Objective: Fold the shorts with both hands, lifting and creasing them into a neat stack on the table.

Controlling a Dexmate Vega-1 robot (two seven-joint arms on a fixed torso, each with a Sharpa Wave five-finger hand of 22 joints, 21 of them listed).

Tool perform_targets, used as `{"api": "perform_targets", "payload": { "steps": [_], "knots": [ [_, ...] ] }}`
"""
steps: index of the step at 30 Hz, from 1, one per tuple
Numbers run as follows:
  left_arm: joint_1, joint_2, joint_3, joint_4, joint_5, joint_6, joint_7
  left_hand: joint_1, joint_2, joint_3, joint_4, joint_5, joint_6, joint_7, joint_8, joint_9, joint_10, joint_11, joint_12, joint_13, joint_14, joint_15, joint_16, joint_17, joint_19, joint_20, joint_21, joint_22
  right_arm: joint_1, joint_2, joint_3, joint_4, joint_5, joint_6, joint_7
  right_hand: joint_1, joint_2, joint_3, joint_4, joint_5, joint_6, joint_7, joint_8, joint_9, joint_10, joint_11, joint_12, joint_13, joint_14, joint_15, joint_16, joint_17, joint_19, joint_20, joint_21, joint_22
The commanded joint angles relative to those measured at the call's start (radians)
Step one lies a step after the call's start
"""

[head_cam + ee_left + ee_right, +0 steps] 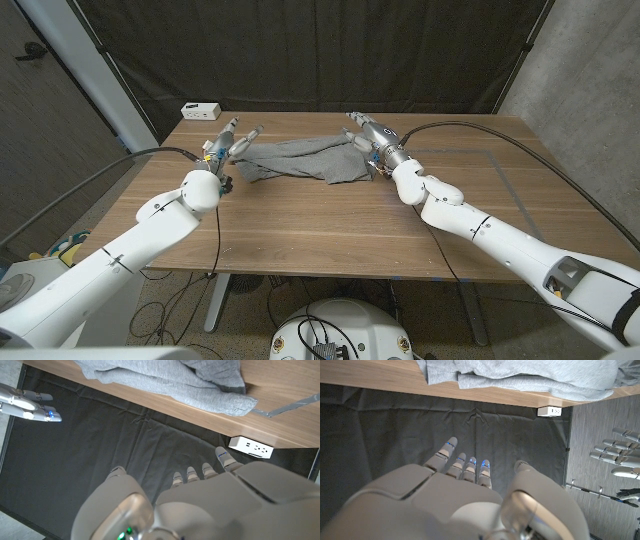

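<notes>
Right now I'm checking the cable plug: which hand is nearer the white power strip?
Left. The left hand is just beside the power strip; the right hand is across the shorts.

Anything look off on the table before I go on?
The grey shorts lie rumpled and bunched at the far side of the table, not folded. Both the left hand and the right hand hold nothing.

A wooden table (330,225) stands before a black curtain (300,50) that hangs along its far edge. A white power strip (201,110) lies on the table's far left corner, just in front of the curtain. Grey tape lines (505,175) mark the table's right part. Right of the table rises a grey concrete wall (580,70). Cables (175,315) lie on the floor beneath the table's near edge.
</notes>
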Motion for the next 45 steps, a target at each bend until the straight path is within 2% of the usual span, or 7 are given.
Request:
{"api": "perform_targets", "payload": {
  "steps": [1,8,14,27,35,40,45],
  "knots": [
    [-0.032,0.06,0.056,-0.045,0.015,0.133,-0.026,0.017,-0.02,-0.001,-0.018,0.01,-0.104,0.001,0.006,-0.001,0.0,-0.022,0.004,0.001,-0.059,-0.007,-0.006,0.0,-0.1,0.011,-0.018,0.0,-0.012,0.002,-0.005,0.002,-0.011,0.03,0.018,-0.01,0.002,0.012,-0.001,0.002,0.01,-0.006,0.006,0.002,0.002,-0.015,0.009,-0.001,0.007,-0.051,0.007,-0.002,0.0,-0.009,0.003,0.002],
    [-0.074,0.079,0.107,-0.058,0.048,0.221,-0.036,0.053,-0.052,-0.014,-0.049,0.022,-0.054,0.004,0.018,0.0,0.059,-0.032,0.016,0.002,-0.035,0.008,0.001,0.001,-0.098,0.03,-0.03,0.001,-0.008,0.012,-0.02,0.016,-0.023,0.023,0.04,-0.013,0.005,0.021,-0.001,0.003,0.015,-0.01,0.007,0.001,0.006,-0.018,0.01,-0.001,0.011,-0.058,0.008,-0.006,-0.001,-0.014,0.003,0.002],
    [-0.111,0.084,0.152,-0.065,0.08,0.301,-0.042,0.118,-0.083,-0.027,-0.093,0.045,0.038,0.001,0.032,0.0,0.161,-0.039,0.033,0.003,0.025,0.009,0.01,0.002,-0.055,0.04,-0.033,0.002,-0.001,0.021,-0.032,0.033,-0.027,0.028,0.055,-0.014,0.007,0.029,-0.001,0.004,0.017,-0.01,0.007,0.001,0.006,-0.019,0.009,-0.001,0.013,-0.06,0.008,-0.009,-0.002,-0.017,0.003,0.002],
    [-0.201,0.087,0.258,-0.059,0.143,0.421,-0.075,0.185,-0.109,-0.047,-0.131,0.078,0.158,0.009,0.04,0.001,0.273,-0.035,0.047,0.004,0.103,0.007,0.017,0.001,0.002,0.055,-0.031,0.004,0.003,0.019,-0.046,0.049,-0.041,0.049,0.06,-0.016,0.006,0.044,-0.003,0.005,0.024,-0.013,0.008,0.001,0.011,-0.019,0.01,-0.001,0.013,-0.061,0.008,-0.013,-0.005,-0.017,0.003,0.001],
    [-0.239,0.082,0.308,-0.05,0.181,0.461,-0.082,0.231,-0.114,-0.055,-0.152,0.1,0.247,0.004,0.05,0.001,0.337,-0.032,0.052,0.005,0.145,0.006,0.018,0.001,0.033,0.057,-0.032,0.003,0.004,0.014,-0.061,0.067,-0.065,0.066,0.055,-0.001,0.005,0.083,-0.017,0.007,0.069,-0.019,0.02,0.001,0.051,-0.029,0.021,-0.001,0.044,-0.068,0.014,-0.024,0.009,-0.023,0.009,0.001],
    [-0.258,0.08,0.334,-0.043,0.201,0.479,-0.09,0.255,-0.116,-0.059,-0.163,0.111,0.29,0.0,0.053,0.001,0.368,-0.03,0.053,0.005,0.169,0.003,0.019,0.001,0.049,0.061,-0.033,0.003,0.004,0.019,-0.066,0.065,-0.07,0.037,0.079,0.008,0.004,0.1,-0.024,0.006,0.079,-0.022,0.019,0.001,0.065,-0.025,0.022,-0.001,0.054,-0.068,0.015,-0.027,0.017,-0.022,0.011,0.001],
    [-0.281,0.076,0.367,-0.037,0.233,0.505,-0.094,0.3,-0.121,-0.068,-0.183,0.13,0.354,0.002,0.054,0.002,0.437,-0.024,0.062,0.006,0.205,-0.014,0.02,0.0,0.078,0.068,-0.033,0.004,0.007,0.021,-0.072,0.068,-0.067,0.033,0.099,0.016,0.002,0.115,-0.031,0.005,0.081,-0.022,0.017,0.001,0.086,-0.019,0.027,-0.001,0.065,-0.066,0.015,-0.029,0.019,-0.022,0.011,0.001]
  ]
}}
